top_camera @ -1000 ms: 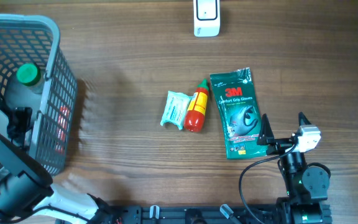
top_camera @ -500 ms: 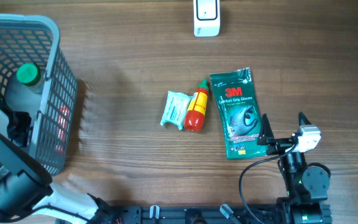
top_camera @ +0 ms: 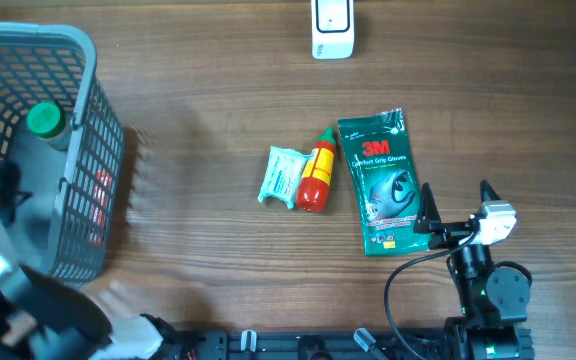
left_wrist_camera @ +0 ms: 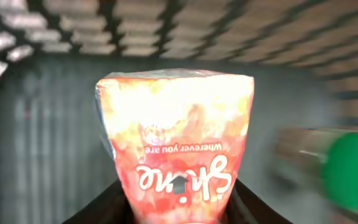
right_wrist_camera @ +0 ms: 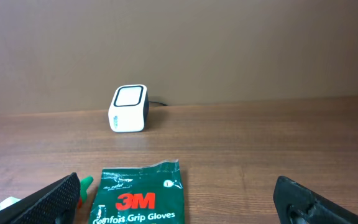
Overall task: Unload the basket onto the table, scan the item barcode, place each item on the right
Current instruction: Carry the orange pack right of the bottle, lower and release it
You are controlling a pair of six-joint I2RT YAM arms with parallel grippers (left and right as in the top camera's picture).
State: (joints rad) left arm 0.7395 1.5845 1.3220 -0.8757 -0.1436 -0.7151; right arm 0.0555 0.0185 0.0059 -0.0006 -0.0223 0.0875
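Note:
My left gripper (left_wrist_camera: 179, 208) is inside the grey mesh basket (top_camera: 98, 130) at the table's left and is shut on an orange-red pouch (left_wrist_camera: 176, 137) with white "Shine" lettering, seen upside down in the left wrist view. The dark fingers (left_wrist_camera: 114, 202) press on both of its lower sides. In the overhead view the left arm is a blur at the left edge. The white barcode scanner (top_camera: 332, 28) stands at the far edge, mid-table, and shows as the scanner (right_wrist_camera: 129, 109) in the right wrist view. My right gripper (top_camera: 456, 200) is open near the front right, holding nothing.
A green 3M gloves pack (top_camera: 383, 180) lies just left of the right gripper. A red bottle with a green tip (top_camera: 317, 170) and a white-teal packet (top_camera: 283, 176) lie left of it. A green-capped bottle (top_camera: 43, 120) stands in the basket.
The left gripper has closed on the pouch in the basket. The left arm has shifted and now looks blurred in the overhead view. The right arm has not moved.

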